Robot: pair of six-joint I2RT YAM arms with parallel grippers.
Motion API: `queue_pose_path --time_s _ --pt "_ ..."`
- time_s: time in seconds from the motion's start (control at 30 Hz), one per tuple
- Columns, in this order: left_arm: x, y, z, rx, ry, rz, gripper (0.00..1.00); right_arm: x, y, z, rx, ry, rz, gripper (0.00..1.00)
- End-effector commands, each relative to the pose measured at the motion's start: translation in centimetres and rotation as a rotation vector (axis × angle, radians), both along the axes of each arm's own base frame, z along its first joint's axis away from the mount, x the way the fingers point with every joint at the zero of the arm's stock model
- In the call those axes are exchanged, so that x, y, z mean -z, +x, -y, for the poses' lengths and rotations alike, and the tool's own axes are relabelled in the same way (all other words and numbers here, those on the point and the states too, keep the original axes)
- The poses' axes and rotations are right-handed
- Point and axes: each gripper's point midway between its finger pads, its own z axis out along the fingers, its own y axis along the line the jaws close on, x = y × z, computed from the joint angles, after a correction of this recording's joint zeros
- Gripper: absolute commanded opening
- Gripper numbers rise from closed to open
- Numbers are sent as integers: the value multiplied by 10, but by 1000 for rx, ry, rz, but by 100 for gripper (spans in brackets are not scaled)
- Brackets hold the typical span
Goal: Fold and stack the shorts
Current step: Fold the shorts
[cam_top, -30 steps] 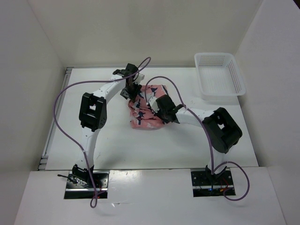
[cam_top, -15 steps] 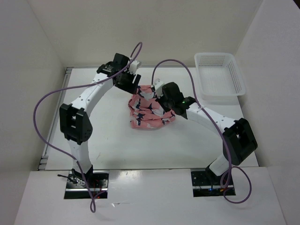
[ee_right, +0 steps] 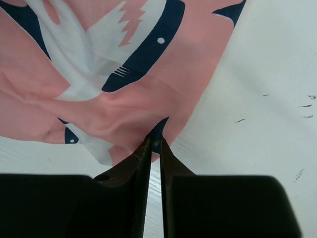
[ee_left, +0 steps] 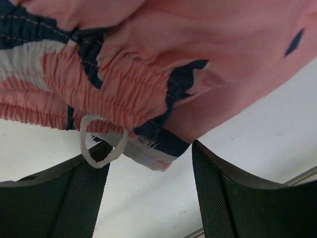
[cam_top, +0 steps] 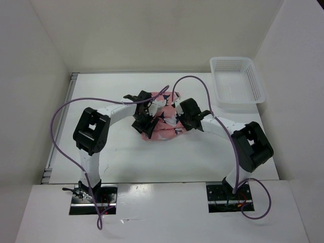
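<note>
Top cam: overhead, whole table (cam_top: 116, 157). Wrist cams: close-up past own fingers (ee_left: 74, 198), both on shorts (cam_top: 164, 126), shared with top.

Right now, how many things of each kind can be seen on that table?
Shorts: 1
Basket: 1
Arms: 2 (left arm, right arm)
Total: 4

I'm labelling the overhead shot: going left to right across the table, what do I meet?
left pincer → shorts → right pincer → white mesh basket
</note>
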Motion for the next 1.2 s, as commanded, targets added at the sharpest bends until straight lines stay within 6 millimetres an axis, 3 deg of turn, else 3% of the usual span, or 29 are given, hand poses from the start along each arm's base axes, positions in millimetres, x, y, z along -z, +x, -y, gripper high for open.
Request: queue_pose_path --time_s 0.0,0.17,0.23,0.3,0.37,0.4,0.47,0.5,0.57,0.6,0.63,0.67,0.7,0.73,0.77,0.8,0.83,0.87,0.93,0.97,1.03,1.17 --pt "4 9 -4 -6 21 52 73 8 3 -4 0 20 10 17" --pt "2 9 -10 -14 40 82 73 6 8 -4 -1 12 24 17" --pt "-5 13 -10 -17 38 105 73 -6 19 -4 22 3 66 17" --pt "-18 15 -11 -20 39 123 74 -36 33 -6 25 15 149 17" --pt "-43 17 -7 -19 5 164 75 -79 58 1 95 4 286 17" --pt "-69 22 -5 -22 -28 227 75 -114 73 7 133 5 377 17" --pt "-100 27 -6 -35 -66 303 77 -154 87 24 204 -17 481 23" --pt "-130 33 -6 -44 -113 378 78 -187 97 39 250 2 545 27" --pt "-159 48 -17 -86 -138 426 83 -227 108 57 306 26 629 32" --pt "-167 53 -24 -106 -144 448 85 -239 112 80 362 20 655 32" --pt "-167 57 -34 -132 -130 454 85 -245 115 92 384 10 667 32" --pt "-169 71 -56 -192 -106 480 85 -256 115 106 413 12 687 34" --pt "-171 79 -70 -231 -87 511 85 -263 117 132 470 3 708 34" --pt "-172 87 -85 -272 -62 534 86 -263 118 147 500 -8 709 36" --pt "-173 96 -120 -359 -1 563 89 -261 115 162 523 -27 712 37" --pt "-178 101 -138 -405 22 588 91 -263 115 176 544 -44 732 39" --pt "-177 105 -155 -444 40 596 92 -269 109 205 605 -57 755 39" --pt "-181 107 -183 -509 57 606 93 -260 105 219 627 -80 747 39" --pt "-184 107 -205 -560 61 615 96 -265 95 253 701 -99 770 40" --pt "-181 102 -223 -601 70 606 98 -260 90 261 719 -110 761 40" --pt "-182 101 -235 -627 55 609 100 -266 81 275 753 -105 777 40" --pt "-178 96 -252 -665 52 601 100 -259 70 277 752 -105 768 43"
